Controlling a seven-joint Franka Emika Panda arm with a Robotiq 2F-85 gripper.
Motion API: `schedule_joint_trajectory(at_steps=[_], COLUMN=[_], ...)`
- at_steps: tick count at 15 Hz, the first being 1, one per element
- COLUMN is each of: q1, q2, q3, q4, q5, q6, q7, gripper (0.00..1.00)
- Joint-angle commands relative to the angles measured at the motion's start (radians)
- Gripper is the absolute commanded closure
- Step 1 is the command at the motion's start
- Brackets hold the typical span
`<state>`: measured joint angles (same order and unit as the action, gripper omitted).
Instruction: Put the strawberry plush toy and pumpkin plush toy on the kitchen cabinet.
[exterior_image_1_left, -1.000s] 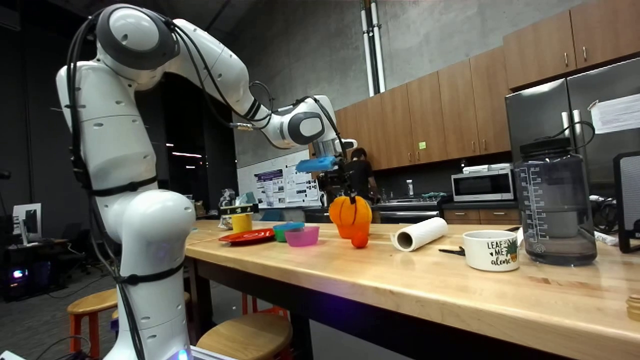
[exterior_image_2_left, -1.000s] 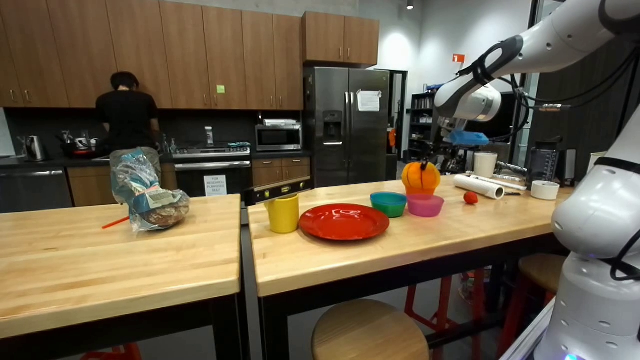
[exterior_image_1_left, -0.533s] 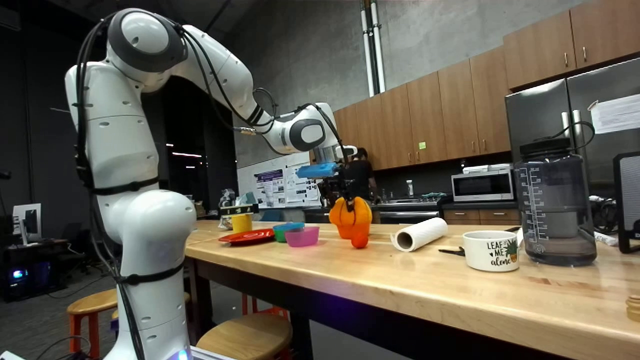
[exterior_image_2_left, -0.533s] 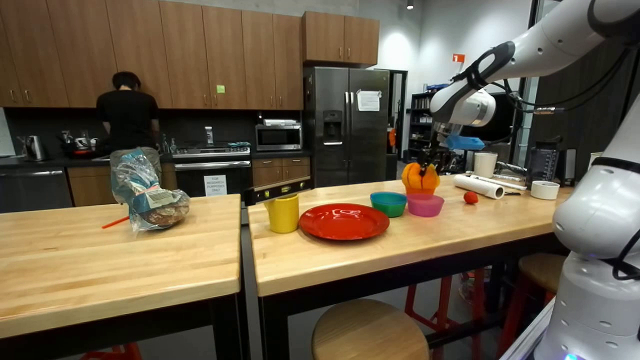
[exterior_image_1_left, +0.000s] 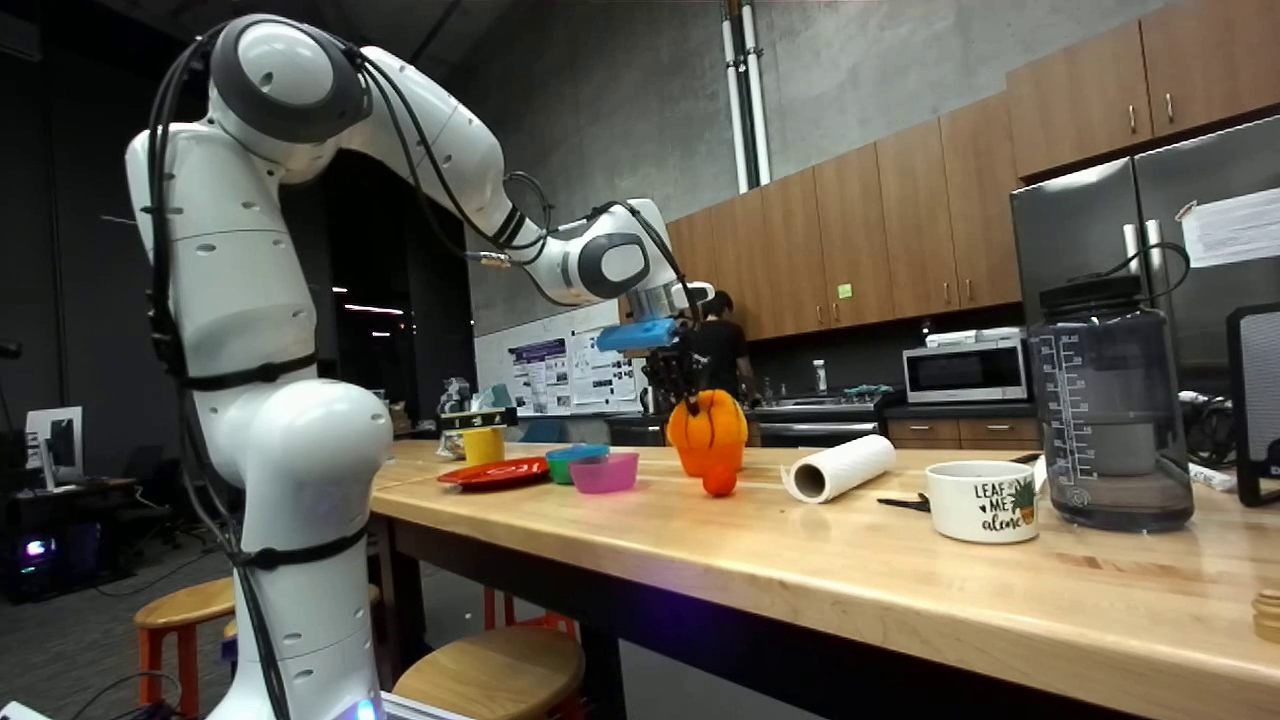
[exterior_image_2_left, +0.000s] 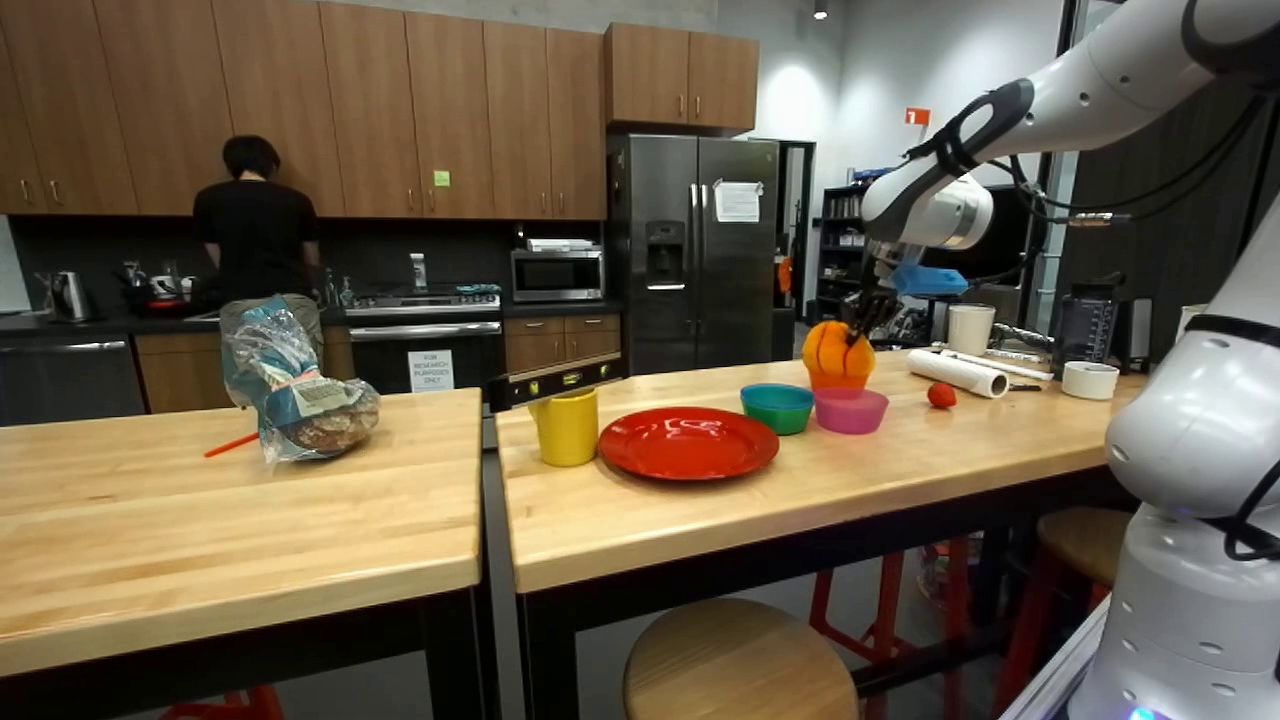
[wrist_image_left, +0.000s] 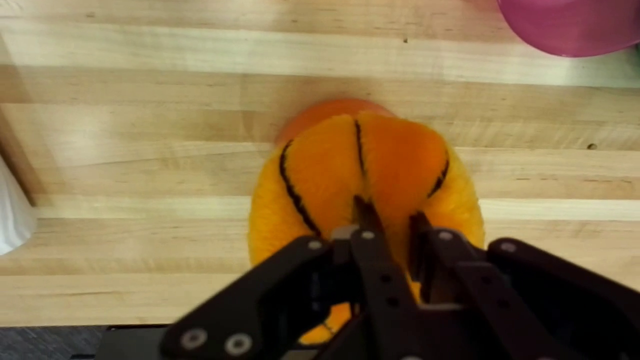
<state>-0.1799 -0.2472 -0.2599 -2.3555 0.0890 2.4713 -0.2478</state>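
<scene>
The round orange pumpkin plush toy (wrist_image_left: 320, 185), with dark stitched lines, sits on a reddish-orange cup-like base (exterior_image_1_left: 690, 461) on the pale wood top of the kitchen cabinet. My gripper (wrist_image_left: 393, 215) points down at its top. The dark fingers (wrist_image_left: 372, 250) stand close together with a fold of orange plush squeezed between them. In both exterior views the fingertips touch the toy's upper part off-centre, and it leans slightly. No stem shows. The small red strawberry plush toy (exterior_image_2_left: 941, 395) lies on the wood beside it, apart from my gripper; the wrist view does not include it.
A pink bowl (exterior_image_2_left: 850, 410), a green bowl (exterior_image_2_left: 778, 412) and a red plate (exterior_image_2_left: 690, 443) stand to one side. A yellow mug (exterior_image_2_left: 567, 430) carries a spirit level. Across from them lie a white paper roll (exterior_image_1_left: 838, 468), a white bowl (exterior_image_1_left: 982, 502) and a large bottle (exterior_image_1_left: 1110, 410).
The fingers have come together at the pumpkin's top. My arm went down, then rose slightly. The pumpkin has shifted a little and leans; the strawberry stays put.
</scene>
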Motion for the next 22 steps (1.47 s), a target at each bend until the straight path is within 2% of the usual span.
schedule_joint_trajectory(at_steps=[1, 6, 12, 16, 22], q1=[0.001, 0.015, 0.078, 0.069, 0.110], q2=[-0.052, -0.111, -0.130, -0.091, -0.050], q3=[0.001, 0.011, 0.038, 0.111, 0.170], q4=[-0.013, -0.018, -0.012, -0.018, -0.035], q5=[-0.008, -0.010, -0.001, -0.069, -0.097], q6=[0.013, 0.033, 0.078, 0.152, 0.167], q7=[-0.012, -0.023, -0.039, 0.058, 0.083], gripper=[0.98, 0.97, 0.97, 0.97, 0.97])
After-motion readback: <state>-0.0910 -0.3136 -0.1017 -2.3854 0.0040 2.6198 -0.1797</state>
